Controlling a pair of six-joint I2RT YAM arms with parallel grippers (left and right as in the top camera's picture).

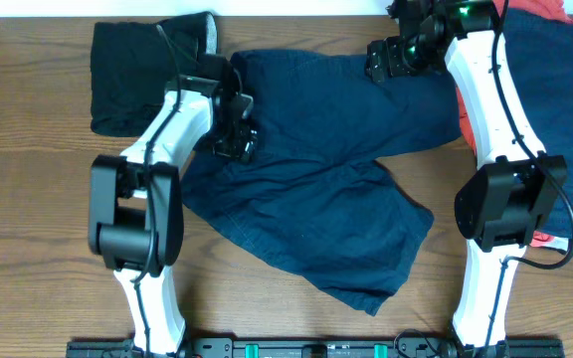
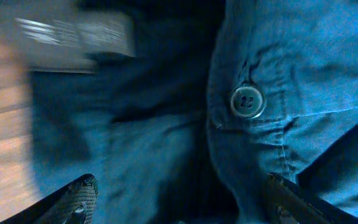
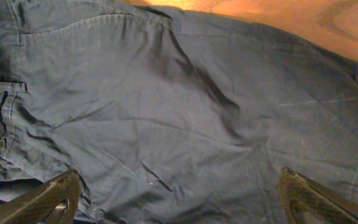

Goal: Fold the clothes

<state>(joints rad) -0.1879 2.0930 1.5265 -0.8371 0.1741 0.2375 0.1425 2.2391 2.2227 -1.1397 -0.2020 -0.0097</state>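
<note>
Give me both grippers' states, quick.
Left gripper: open above the navy shorts, holding nothing.
Right gripper: open over the same shorts, holding nothing.

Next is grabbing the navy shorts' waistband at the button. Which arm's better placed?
Left, probably. The left gripper hangs open right above the button on the navy shorts, fingers either side. The right gripper, also open, sits over the shorts' far end; a button only at the left edge of its wrist view.

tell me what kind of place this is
Probably a robotics lab bench set up for folding practice: a wood-grain table, a white left arm and right arm based at its near edge, and navy shorts spread beside a black garment.
</note>
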